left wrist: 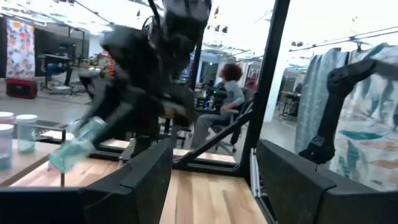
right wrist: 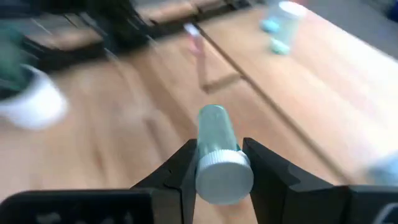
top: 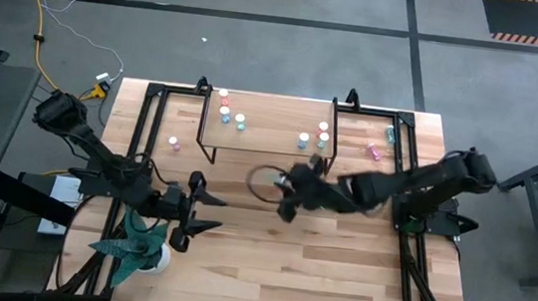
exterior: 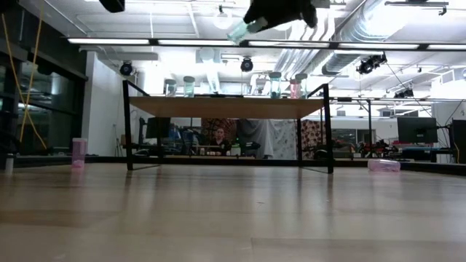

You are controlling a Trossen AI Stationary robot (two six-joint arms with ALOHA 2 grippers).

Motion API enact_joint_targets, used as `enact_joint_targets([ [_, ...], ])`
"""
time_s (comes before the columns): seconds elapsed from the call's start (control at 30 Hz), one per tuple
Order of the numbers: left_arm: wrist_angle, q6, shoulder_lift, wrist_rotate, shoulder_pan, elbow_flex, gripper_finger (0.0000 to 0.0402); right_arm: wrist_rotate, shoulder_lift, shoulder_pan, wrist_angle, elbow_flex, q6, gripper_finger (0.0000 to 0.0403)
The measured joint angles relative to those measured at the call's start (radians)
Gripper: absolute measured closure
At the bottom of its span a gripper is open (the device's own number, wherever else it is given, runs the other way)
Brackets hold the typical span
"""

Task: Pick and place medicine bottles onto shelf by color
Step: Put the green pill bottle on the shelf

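While raised, the right gripper (right wrist: 219, 163) clamps a teal bottle (right wrist: 219, 149).

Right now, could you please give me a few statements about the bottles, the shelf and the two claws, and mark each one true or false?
1. The right claw grips a teal bottle. True.
2. The left claw holds a pink bottle. False: it is open and holds nothing.
3. Bottles stand on the shelf. True.
4. The held bottle rests on the table. False: the low view shows it above shelf height.
5. A potted plant sits near the left arm. True.
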Motion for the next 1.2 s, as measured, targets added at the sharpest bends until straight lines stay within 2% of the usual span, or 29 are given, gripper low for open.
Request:
enact_joint_targets([
  [0.1,-0.015,0.0,0.003,-0.022,-0.002,0.0,0.0179,-0.019,0.074,-0.057,-0.371,0.237,0.052,0.0302],
  [0.23,-0.015,-0.001,0.002,-0.023,-0.002,0.0,0.0179,-0.079,0.191,-0.145,-0.689,0.515,0.084,0.0302],
  [0.37,-0.014,-0.008,0.003,-0.023,-0.001,0.0,0.0179,-0.113,0.295,-0.223,-0.847,0.716,0.069,0.0302],
  [0.5,-0.012,-0.008,0.003,-0.023,-0.001,0.0,0.0179,-0.151,0.369,-0.299,-0.921,0.85,0.07,0.0302],
  [0.67,-0.013,-0.008,0.003,-0.023,-0.001,0.0,0.0179,-0.203,0.416,-0.408,-0.979,0.934,0.104,0.0302],
  [0.9,-0.013,-0.008,0.003,-0.023,-0.001,0.0,0.0179,-0.259,0.418,-0.556,-1.109,0.93,0.212,0.0302],
  [1.2,-0.013,-0.011,0.003,-0.03,-0.001,0.0,0.0179,-0.369,0.449,-0.61,-1.128,0.93,0.23,0.0302],
])
